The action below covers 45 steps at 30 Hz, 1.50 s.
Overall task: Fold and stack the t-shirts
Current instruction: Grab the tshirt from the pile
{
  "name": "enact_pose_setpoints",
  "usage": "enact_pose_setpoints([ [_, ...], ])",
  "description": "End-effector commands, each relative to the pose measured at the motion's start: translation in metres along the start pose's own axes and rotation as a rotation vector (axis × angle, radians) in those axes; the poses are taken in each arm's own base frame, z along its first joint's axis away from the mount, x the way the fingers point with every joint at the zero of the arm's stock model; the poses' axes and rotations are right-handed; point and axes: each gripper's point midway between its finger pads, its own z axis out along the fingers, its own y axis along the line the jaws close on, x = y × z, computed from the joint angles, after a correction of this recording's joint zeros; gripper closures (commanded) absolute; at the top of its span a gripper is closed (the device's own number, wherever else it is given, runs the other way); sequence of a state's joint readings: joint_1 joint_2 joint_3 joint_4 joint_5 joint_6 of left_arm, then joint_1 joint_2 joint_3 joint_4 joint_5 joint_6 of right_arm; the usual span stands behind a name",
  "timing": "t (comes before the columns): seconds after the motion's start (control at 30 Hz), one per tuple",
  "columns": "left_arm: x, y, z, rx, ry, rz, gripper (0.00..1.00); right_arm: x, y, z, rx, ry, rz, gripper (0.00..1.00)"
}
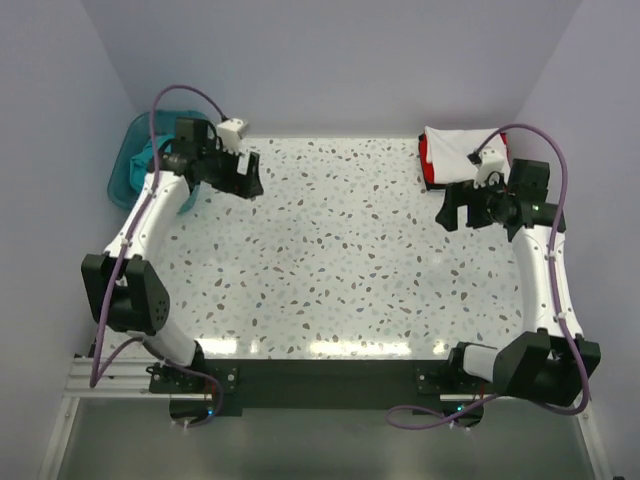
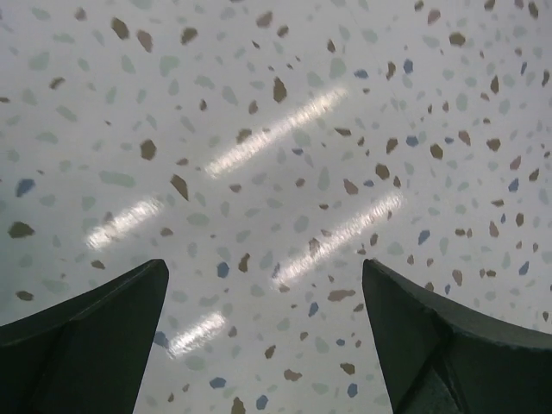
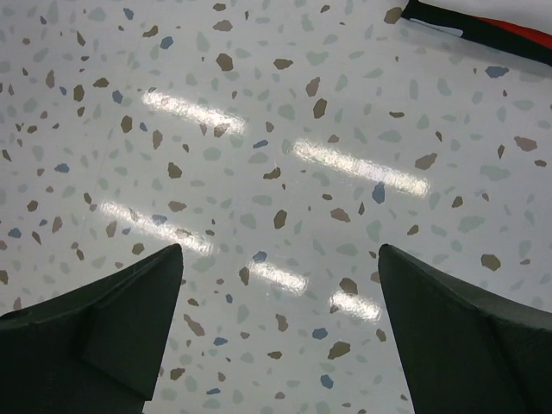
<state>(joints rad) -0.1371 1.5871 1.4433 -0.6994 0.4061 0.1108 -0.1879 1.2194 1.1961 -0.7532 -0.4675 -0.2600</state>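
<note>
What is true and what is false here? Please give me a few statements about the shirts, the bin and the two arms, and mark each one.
1. The white t-shirt lies on top of the red t-shirt. True.
2. The left end effector is carrying a shirt. False: it is open and empty, with only speckled table between its fingers.
3. The teal bin sits at the far left corner of the table. True.
4. The right end effector is shut on the white t-shirt. False: it is open and holds nothing, and the shirt stack is off to one side, apart from its fingers.
</note>
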Motion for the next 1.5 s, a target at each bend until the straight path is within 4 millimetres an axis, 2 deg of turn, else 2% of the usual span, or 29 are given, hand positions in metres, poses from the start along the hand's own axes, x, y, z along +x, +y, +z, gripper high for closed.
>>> enact_pose_setpoints([
  [0.0, -0.059, 0.033, -0.019, 0.03, -0.136, -0.064, 0.0, -0.011, 0.002, 0.004, -0.021, 0.0, 0.052, 0.01],
  [0.03, -0.089, 0.052, -0.036, -0.017, -0.208, -0.054, 0.0, -0.011, -0.001, 0.005, -0.013, 0.006, 0.056, 0.01],
  [0.07, -0.091, 0.079, -0.029, -0.068, -0.201, -0.085, 0.0, -0.009, -0.003, 0.01, -0.015, 0.024, 0.065, 0.01],
  [0.1, -0.1, 0.095, -0.032, -0.1, -0.223, -0.096, 0.0, -0.012, -0.003, 0.009, -0.015, 0.023, 0.063, 0.01],
  [0.13, -0.124, 0.12, -0.05, -0.163, -0.299, -0.094, 0.0, -0.013, -0.004, 0.01, -0.021, 0.029, 0.065, 0.02],
  [0.17, -0.123, 0.149, -0.043, -0.242, -0.295, -0.128, 0.0, -0.013, -0.004, 0.012, -0.026, 0.035, 0.065, 0.01],
  [0.2, -0.131, 0.166, -0.048, -0.283, -0.325, -0.134, 0.0, -0.014, -0.005, 0.014, -0.032, 0.048, 0.068, 0.01],
  [0.23, -0.151, 0.187, -0.064, -0.337, -0.399, -0.116, 0.0, -0.014, -0.005, 0.016, -0.038, 0.055, 0.071, 0.01],
  [0.27, -0.15, 0.211, -0.06, -0.404, -0.404, -0.135, 0.0, -0.014, -0.005, 0.018, -0.043, 0.061, 0.075, 0.01],
  [0.3, -0.154, 0.226, -0.062, -0.446, -0.426, -0.136, 0.0, -0.013, -0.008, 0.023, -0.046, 0.076, 0.084, 0.02],
  [0.33, -0.165, 0.243, -0.07, -0.497, -0.478, -0.122, 0.0, -0.013, -0.009, 0.025, -0.047, 0.082, 0.085, 0.01],
  [0.37, -0.159, 0.261, -0.061, -0.532, -0.468, -0.129, 0.0, -0.012, -0.012, 0.028, -0.037, 0.092, 0.089, 0.01],
  [0.43, -0.165, 0.284, -0.061, -0.608, -0.487, -0.106, 0.0, -0.012, -0.018, 0.035, -0.028, 0.11, 0.102, 0.01],
  [0.47, -0.154, 0.299, -0.042, -0.62, -0.453, -0.115, 0.0, -0.011, -0.02, 0.037, -0.026, 0.123, 0.108, 0.01],
  [0.5, -0.156, 0.306, -0.043, -0.645, -0.456, -0.1, 0.0, -0.015, -0.021, 0.038, -0.024, 0.12, 0.106, 0.01],
  [0.53, -0.151, 0.318, -0.039, -0.688, -0.446, -0.111, 0.0, -0.013, -0.025, 0.042, -0.023, 0.135, 0.113, 0.01],
  [0.63, -0.119, 0.349, -0.008, -0.723, -0.383, -0.143, 0.0, -0.015, -0.028, 0.048, -0.023, 0.154, 0.122, 0.01],
  [0.73, -0.097, 0.366, 0.004, -0.765, -0.336, -0.169, 0.0, -0.017, -0.033, 0.05, -0.005, 0.162, 0.123, 0.01],
  [0.77, -0.086, 0.371, 0.015, -0.76, -0.314, -0.18, 0.0, -0.016, -0.035, 0.052, -0.003, 0.168, 0.126, 0.01],
  [0.83, -0.058, 0.386, 0.024, -0.826, -0.248, -0.211, 0.0, -0.016, -0.036, 0.054, -0.001, 0.171, 0.126, 0.02],
  [1.03, -0.005, 0.397, 0.051, -0.859, -0.112, -0.242, 0.0, -0.016, -0.039, 0.057, 0.001, 0.188, 0.133, 0.01],
  [1.2, 0.031, 0.402, 0.066, -0.874, -0.026, -0.286, 0.01, -0.018, -0.046, 0.052, 0.044, 0.189, 0.115, 0.01],
  [1.27, 0.037, 0.399, 0.077, -0.828, -0.023, -0.299, 0.06, -0.018, -0.05, 0.049, 0.066, 0.193, 0.101, 0.01],
  [1.37, 0.035, 0.395, 0.086, -0.753, -0.046, -0.314, 0.31, -0.017, -0.048, 0.044, 0.068, 0.197, 0.09, 0.02],
  [1.4, 0.031, 0.395, 0.086, -0.741, -0.06, -0.322, 0.48, -0.017, -0.047, 0.044, 0.066, 0.198, 0.087, 0.01],
  [1.47, 0.009, 0.388, 0.08, -0.686, -0.12, -0.305, 0.62, -0.017, -0.047, 0.04, 0.066, 0.2, 0.08, 0.01],
])
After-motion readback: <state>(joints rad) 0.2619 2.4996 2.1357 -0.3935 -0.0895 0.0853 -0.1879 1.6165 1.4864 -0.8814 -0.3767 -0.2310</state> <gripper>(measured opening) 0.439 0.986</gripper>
